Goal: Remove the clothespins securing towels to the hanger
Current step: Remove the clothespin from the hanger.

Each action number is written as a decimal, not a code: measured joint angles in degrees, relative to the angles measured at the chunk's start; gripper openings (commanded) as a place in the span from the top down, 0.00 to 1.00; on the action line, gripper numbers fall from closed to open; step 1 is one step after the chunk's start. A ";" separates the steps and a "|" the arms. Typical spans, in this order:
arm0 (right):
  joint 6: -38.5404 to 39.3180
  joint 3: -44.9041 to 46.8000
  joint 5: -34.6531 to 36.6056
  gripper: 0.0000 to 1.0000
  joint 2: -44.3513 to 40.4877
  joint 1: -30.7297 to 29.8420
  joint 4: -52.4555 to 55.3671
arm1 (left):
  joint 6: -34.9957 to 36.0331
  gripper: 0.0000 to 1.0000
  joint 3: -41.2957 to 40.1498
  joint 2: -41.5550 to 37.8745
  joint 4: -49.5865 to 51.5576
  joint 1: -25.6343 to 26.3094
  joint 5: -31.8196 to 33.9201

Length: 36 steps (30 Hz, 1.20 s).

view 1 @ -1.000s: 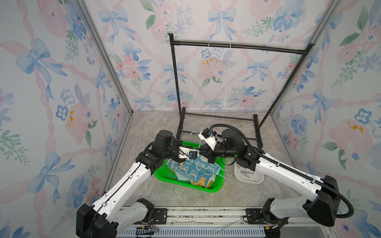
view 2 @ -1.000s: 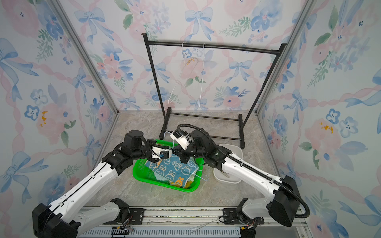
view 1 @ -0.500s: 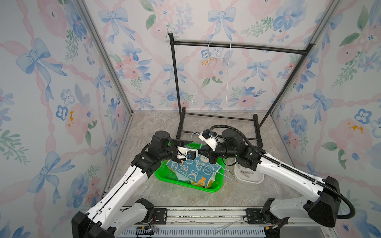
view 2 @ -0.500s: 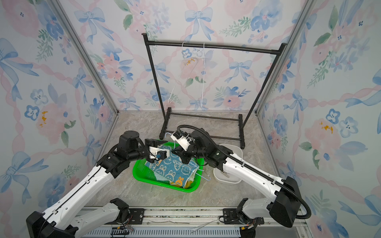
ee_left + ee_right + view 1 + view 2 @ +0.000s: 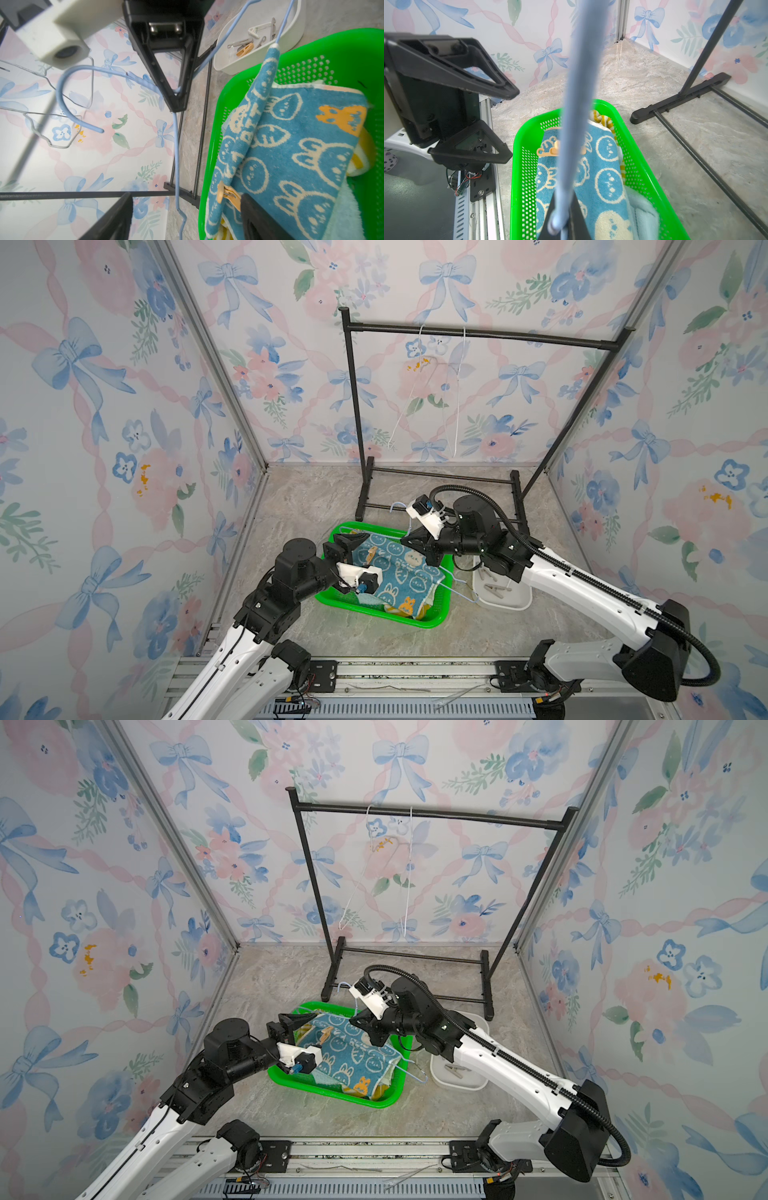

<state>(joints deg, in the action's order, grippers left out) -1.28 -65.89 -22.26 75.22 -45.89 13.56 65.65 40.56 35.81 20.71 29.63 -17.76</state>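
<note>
Left end effector (image 5: 514, 124) opened, backed off hanger (image 5: 227, 192).

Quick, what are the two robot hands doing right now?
Left gripper: open, holding nothing.
Right gripper: shut on the thin light-blue wire hanger.

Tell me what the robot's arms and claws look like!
The left arm and right arm have smooth white shells with chunky black joints. A ribbed black hose runs along the right one. Each wrist carries a small white camera box. The left gripper and right gripper have black fingers shaped like hollow triangles.
</note>
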 measured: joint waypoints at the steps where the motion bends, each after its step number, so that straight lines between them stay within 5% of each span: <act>1: -0.17 0.00 -0.13 1.00 0.00 0.11 -0.02 | 0.35 0.17 -0.90 -1.07 0.70 0.04 0.13; 10: -1.03 0.00 -1.57 1.00 0.00 0.22 -0.04 | 3.30 0.19 -3.52 -1.36 3.80 0.92 2.62; 23: -1.33 0.00 -2.95 1.00 0.00 0.22 -0.07 | 6.40 0.26 -1.81 11.34 4.17 2.97 9.77; 36: -1.75 0.46 -3.58 1.00 -0.98 0.96 -0.13 | 6.54 0.51 -0.55 15.61 2.49 2.97 13.94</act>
<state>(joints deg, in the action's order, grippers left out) -3.03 -65.43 -25.85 74.24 -44.93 13.43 72.18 40.01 51.42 23.20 32.60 -3.81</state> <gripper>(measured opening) 0.060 0.540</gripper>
